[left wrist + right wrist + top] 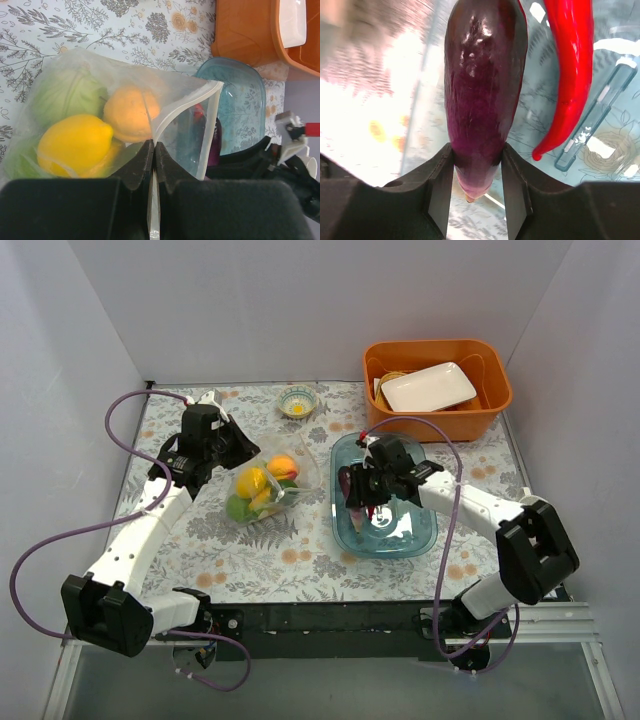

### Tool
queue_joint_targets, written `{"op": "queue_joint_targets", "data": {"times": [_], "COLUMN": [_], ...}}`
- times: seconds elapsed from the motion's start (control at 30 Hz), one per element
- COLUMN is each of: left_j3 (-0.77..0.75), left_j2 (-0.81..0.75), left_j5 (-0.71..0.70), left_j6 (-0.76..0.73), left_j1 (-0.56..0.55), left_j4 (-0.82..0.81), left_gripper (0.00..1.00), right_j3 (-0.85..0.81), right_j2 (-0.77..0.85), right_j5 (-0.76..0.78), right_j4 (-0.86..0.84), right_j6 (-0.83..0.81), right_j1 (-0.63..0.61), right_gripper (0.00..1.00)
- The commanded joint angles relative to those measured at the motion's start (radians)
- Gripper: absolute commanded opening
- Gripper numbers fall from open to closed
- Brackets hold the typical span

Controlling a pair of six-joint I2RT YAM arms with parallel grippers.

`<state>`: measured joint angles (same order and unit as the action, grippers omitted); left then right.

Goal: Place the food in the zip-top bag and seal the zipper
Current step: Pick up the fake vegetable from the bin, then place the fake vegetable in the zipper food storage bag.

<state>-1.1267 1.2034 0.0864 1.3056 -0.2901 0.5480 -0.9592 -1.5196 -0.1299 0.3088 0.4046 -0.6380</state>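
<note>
Pinches the mouth edge of the zip-top bag (308,470) in the left gripper (154,150), jaws fully together on the plastic right by the zipper (187,105), holding the opening up toward the right side of the desk (200,550). Has the bag lying left of desk centre, already loaded with the cabbage (62,92), lemon (75,142) and peach (131,112). Clamps the eggplant (482,85) near its narrow end in the right gripper (477,165), jaws part-way apart around it, over the left end of the blue tray (410,540), near the bag mouth. Shows the red chilli (567,75) alongside, over the tray floor. Looks mid-transfer: eggplant next for the bag, sealing not yet begun. Risks catching the long eggplant on the zipper lip, given a mouth spread by a single pinch only; could shove the bag back across the desk or fold the lip inward instead of going in. Risks a swing or slip as well, with a glossy, tapered body gripped near one end. Could also pull the thin edge out of the left pinch under a hard push, dropping the mouth flat and letting the round fruit roll toward the opening.
</note>
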Motion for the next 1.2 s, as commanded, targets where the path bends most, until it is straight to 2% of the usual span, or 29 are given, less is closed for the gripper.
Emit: {"op": "queue_joint_targets", "data": {"times": [0.0, 0.23, 0.4, 0.53, 0.6, 0.77, 1.17], "left_j3": [-0.010, -0.013, -0.010, -0.004, -0.005, -0.001, 0.024], "left_j2": [-0.042, -0.030, -0.024, -0.022, -0.021, -0.028, -0.051], "left_j5": [-0.001, 0.012, 0.027, 0.053, 0.064, 0.091, 0.222], "left_j6": [-0.005, -0.006, -0.008, -0.006, -0.008, -0.037, -0.137], "left_j1": [0.003, 0.003, 0.003, 0.003, 0.003, 0.003, 0.003], "left_j4": [-0.020, -0.022, -0.022, -0.031, -0.033, -0.039, -0.051], "left_gripper": [0.00, 0.00, 0.00, 0.00, 0.00, 0.00, 0.00], "right_j3": [-0.091, -0.161, -0.246, -0.372, -0.404, -0.409, -0.528], "right_j2": [0.078, 0.154, 0.190, 0.125, 0.092, 0.046, -0.126], "right_j5": [-0.013, 0.001, -0.066, -0.227, -0.354, -0.532, -0.613], "right_j4": [0.015, 0.050, 0.071, 0.138, 0.142, 0.136, 0.289], "right_j6": [0.010, 0.034, 0.042, 0.014, 0.013, 0.020, -0.044], "right_j1": [-0.002, -0.002, -0.002, 0.000, -0.002, -0.002, -0.003], "right_gripper": [0.14, 0.14, 0.15, 0.15, 0.15, 0.16, 0.15]}}
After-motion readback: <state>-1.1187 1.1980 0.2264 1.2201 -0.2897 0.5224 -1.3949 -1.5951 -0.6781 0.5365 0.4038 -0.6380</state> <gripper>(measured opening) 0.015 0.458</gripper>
